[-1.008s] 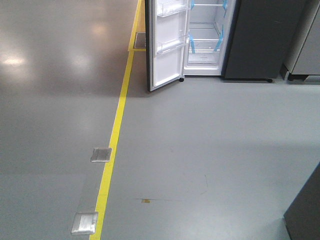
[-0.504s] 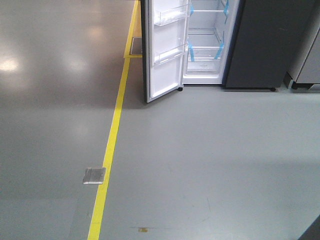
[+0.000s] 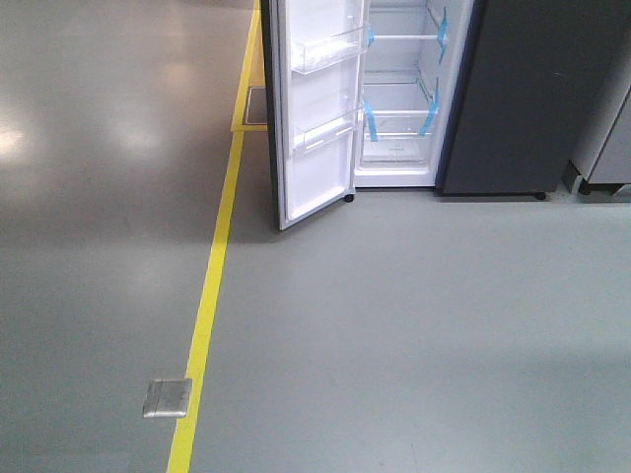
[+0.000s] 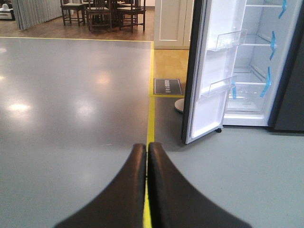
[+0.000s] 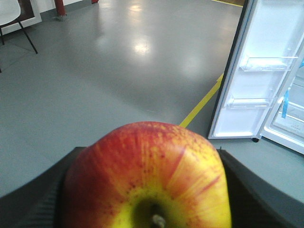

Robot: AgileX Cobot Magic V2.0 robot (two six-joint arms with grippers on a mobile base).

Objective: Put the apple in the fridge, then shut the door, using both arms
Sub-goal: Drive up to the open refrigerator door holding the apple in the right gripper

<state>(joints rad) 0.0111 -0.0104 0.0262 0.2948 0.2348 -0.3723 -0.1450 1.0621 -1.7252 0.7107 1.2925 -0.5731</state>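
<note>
While the floor mat's [image 4: 167,86] writing is too small to read, the left gripper [image 4: 146,146] is pressed closed, empty; the right gripper [image 5: 148,202] clamps the apple [image 5: 147,166]; the fridge [image 4: 251,97] stands at one o'clock, door [image 4: 209,111] open.

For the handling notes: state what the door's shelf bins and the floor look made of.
Shelf bins: likely clear glossy plastic; the white door shows through them. Floor: smooth grey coating, perhaps epoxy or sealed concrete; semi-gloss, as lights reflect in it.
</note>
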